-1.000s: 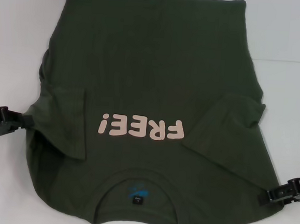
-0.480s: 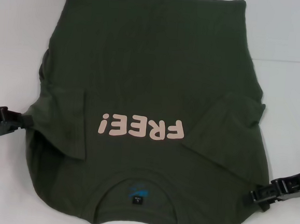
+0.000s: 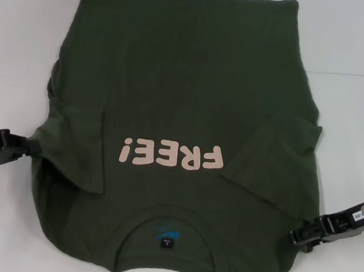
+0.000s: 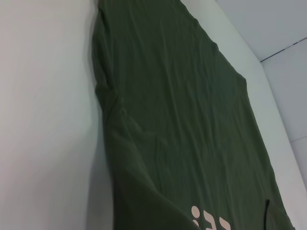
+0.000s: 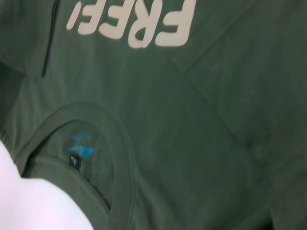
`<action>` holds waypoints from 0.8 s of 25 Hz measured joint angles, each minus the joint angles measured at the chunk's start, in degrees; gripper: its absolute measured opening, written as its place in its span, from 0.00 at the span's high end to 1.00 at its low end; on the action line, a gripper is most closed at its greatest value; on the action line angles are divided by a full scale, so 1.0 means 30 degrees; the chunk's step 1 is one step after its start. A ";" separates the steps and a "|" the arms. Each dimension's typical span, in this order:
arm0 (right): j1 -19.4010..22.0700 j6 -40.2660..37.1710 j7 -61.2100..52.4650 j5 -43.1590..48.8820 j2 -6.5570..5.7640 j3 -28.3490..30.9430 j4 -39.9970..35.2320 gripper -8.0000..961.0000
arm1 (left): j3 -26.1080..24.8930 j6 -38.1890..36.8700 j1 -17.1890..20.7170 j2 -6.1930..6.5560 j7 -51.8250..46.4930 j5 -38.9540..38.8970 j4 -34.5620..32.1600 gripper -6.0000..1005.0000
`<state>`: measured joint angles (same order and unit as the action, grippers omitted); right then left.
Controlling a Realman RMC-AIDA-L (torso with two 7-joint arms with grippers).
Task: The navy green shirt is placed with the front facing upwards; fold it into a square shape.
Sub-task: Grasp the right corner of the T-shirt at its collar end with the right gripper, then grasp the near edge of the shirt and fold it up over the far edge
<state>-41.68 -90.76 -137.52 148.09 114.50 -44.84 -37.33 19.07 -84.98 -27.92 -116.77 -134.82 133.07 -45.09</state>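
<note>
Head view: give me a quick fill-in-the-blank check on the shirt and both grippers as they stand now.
1. Both sleeves of the navy green shirt lie folded ____ over its body.
2. The pale pink lettering on the chest reads ____.
3. The right gripper sits at the shirt's edge, nearer the ____ than the hem.
4. The left gripper is at the shirt's ____ edge.

Missing words: inward; FREE!; collar; left

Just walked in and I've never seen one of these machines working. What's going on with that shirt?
A two-armed robot is folding a green shirt spread face up on a white table. Both sleeves are already folded in over the chest. The left gripper is at the shirt's left edge, and the right gripper is at its right edge near the collar. The body isn't folded yet.
</note>
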 joint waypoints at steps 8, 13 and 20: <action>-0.0144 0.0059 -0.0143 0.0017 0.0008 -0.0142 0.0287 0.13 | 0.0001 -0.0002 -0.0067 -0.0034 0.0000 -0.0014 0.0000 0.99; -0.0162 0.0074 -0.0414 0.0022 0.0029 -0.0143 0.0200 0.17 | 0.0001 -0.0003 -0.0067 -0.0064 0.0000 -0.0022 0.0000 0.99; -0.0171 0.0071 -0.0407 0.0031 -0.0042 -0.0142 0.0153 0.39 | -0.0016 -0.0004 -0.0068 -0.0071 0.0000 -0.0032 0.0000 0.99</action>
<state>-42.19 -90.55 -138.74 148.19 114.37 -45.26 -36.87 19.02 -84.99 -28.12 -116.99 -134.82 132.97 -45.09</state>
